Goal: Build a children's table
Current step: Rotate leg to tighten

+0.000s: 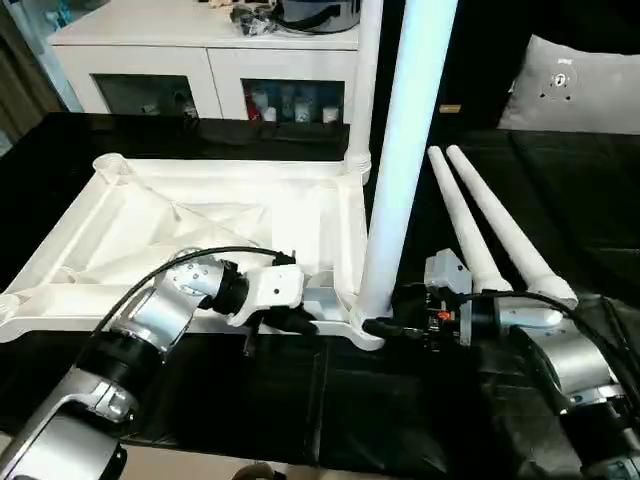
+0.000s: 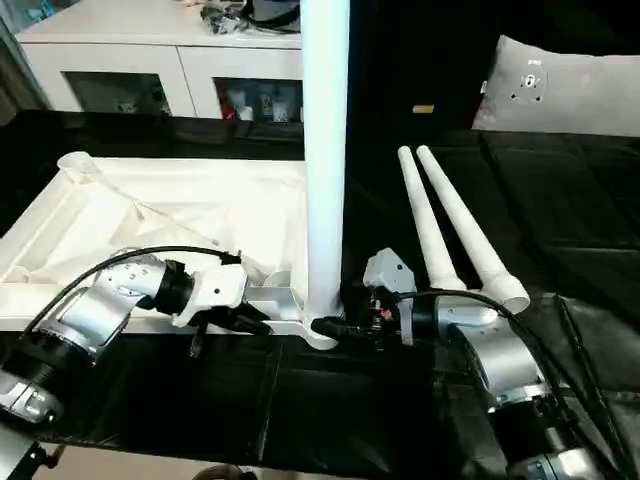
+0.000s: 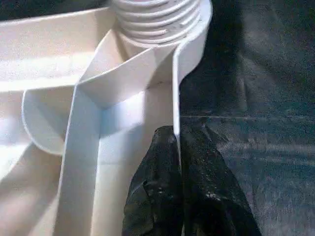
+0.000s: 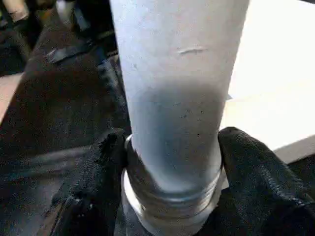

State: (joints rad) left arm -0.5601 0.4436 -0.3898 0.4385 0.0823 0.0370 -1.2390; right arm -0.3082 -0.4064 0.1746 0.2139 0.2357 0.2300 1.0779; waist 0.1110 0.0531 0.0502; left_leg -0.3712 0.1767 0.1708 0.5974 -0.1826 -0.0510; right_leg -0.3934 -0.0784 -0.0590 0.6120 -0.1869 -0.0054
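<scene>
Left eye view: the tabletop [image 1: 200, 225] lies upside down on the black work surface [image 1: 300, 410], ribbed underside facing up, with a round socket at each corner. The near right socket [image 1: 362, 325] holds one upright leg [image 1: 400, 160], which rises past the picture's top edge, so its upper end is cut off. The far right socket [image 1: 355, 160] holds a second upright leg [image 1: 365, 70], also cut off at the top. The far left socket [image 1: 108, 163] stands empty. The near left corner is cut by the picture's edge and cannot be judged.

Two loose legs [image 1: 490, 225] lie side by side on the black surface to the right of the tabletop, spreading apart towards their thick near ends, thin ends pointing away from the robot.

The left gripper [image 1: 295, 322] is clenched on the tabletop's near edge wall; in the left wrist view both black fingers [image 3: 157, 196] press the thin white wall [image 3: 175, 98] between them, just short of the threaded base [image 3: 155, 19] of the seated leg.

The right gripper [image 1: 385, 325] is at the foot of the near upright leg. In the right wrist view its fingers [image 4: 256, 177] sit against both sides of the leg [image 4: 177, 98] just above the threaded collar [image 4: 170, 206], grasping it. How deep the thread sits in the socket cannot be made out.

At the rear stands a white cabinet [image 1: 210, 60] with glass doors; its contents are too small to identify. A grey cushion [image 1: 575, 85] lies at the far right, partly cut off.
</scene>
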